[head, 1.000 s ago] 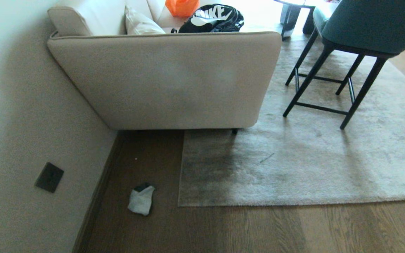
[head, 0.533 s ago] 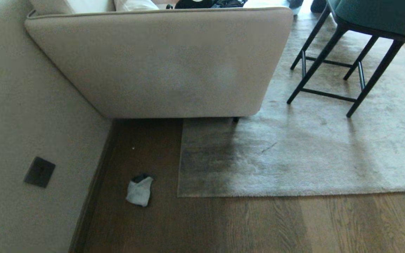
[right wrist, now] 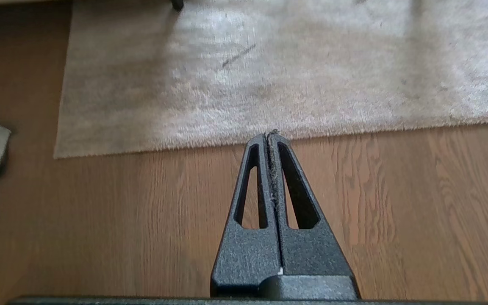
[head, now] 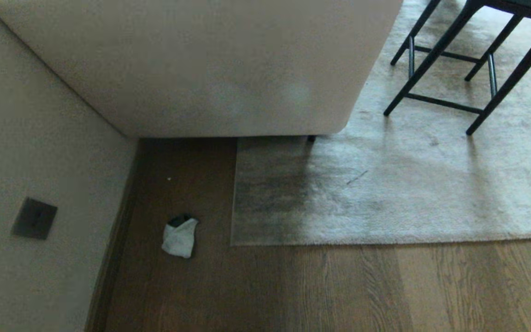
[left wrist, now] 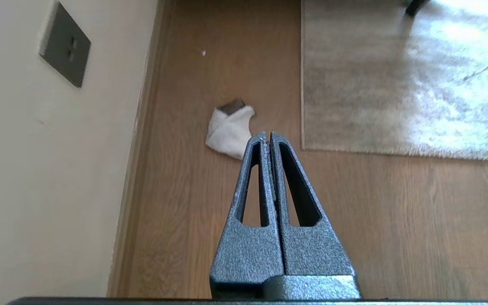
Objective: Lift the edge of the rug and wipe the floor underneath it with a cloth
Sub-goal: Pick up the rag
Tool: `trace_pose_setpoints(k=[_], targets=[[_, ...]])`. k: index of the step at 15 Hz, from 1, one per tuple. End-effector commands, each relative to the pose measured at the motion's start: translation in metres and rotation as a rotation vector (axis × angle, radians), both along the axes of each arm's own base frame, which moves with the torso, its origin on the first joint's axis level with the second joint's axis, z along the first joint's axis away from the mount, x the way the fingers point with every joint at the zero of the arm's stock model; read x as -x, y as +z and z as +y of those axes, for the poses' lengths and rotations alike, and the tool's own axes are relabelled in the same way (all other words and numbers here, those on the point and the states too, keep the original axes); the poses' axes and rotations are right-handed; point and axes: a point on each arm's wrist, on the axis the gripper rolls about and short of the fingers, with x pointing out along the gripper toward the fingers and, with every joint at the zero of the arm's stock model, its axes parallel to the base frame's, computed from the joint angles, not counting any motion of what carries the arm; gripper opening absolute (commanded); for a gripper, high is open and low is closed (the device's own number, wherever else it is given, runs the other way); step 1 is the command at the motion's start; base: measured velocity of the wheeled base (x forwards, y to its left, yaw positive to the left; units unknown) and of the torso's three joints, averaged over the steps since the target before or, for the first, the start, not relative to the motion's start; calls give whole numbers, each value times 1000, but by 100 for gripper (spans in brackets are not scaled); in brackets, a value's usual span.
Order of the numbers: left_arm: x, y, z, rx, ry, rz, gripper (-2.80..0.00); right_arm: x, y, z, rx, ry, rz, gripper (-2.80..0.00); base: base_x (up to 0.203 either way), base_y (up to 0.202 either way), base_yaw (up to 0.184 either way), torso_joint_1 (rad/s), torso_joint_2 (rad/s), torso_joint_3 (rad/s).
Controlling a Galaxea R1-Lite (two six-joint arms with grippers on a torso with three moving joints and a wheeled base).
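The pale plush rug lies flat on the brown wood floor [head: 339, 290], and its rug edge [head: 339, 240] runs straight to a square corner near the sofa. A small white cloth [head: 179, 236] with a dark part sits crumpled on the floor, left of that corner and close to the wall. Neither gripper shows in the head view. In its wrist view my left gripper [left wrist: 268, 134] hangs shut and empty above the floor, with the cloth [left wrist: 229, 131] just beyond its tips. My right gripper [right wrist: 271, 135] is shut too, before the rug edge [right wrist: 184, 146], with a little fluff caught between its jaws.
A beige sofa [head: 201, 69] stands against the wall [head: 26, 138], one side resting on the rug. A dark socket plate [head: 34, 218] is low on the wall above the skirting [head: 113, 249]. Black chair legs [head: 436, 50] stand on the rug at the far right.
The whole head view has tipped downward: the sofa top, the bags and the chair seat have slid out at the top. The cloth, the rug and both grippers have kept still.
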Motion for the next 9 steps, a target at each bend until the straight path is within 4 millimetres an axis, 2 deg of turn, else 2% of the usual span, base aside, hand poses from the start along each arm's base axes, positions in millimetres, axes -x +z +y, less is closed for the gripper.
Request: trace_pose_setpoints(k=[1,9], targets=[[0,0,0,1,0,-1,-280,0,0,0,0,0,1,-280,0,0,0,-2,-2,-194],[0,0,0,1,0,-1,-280,0,0,0,0,-1,1,-280,0,0,0,2,3,-198]])
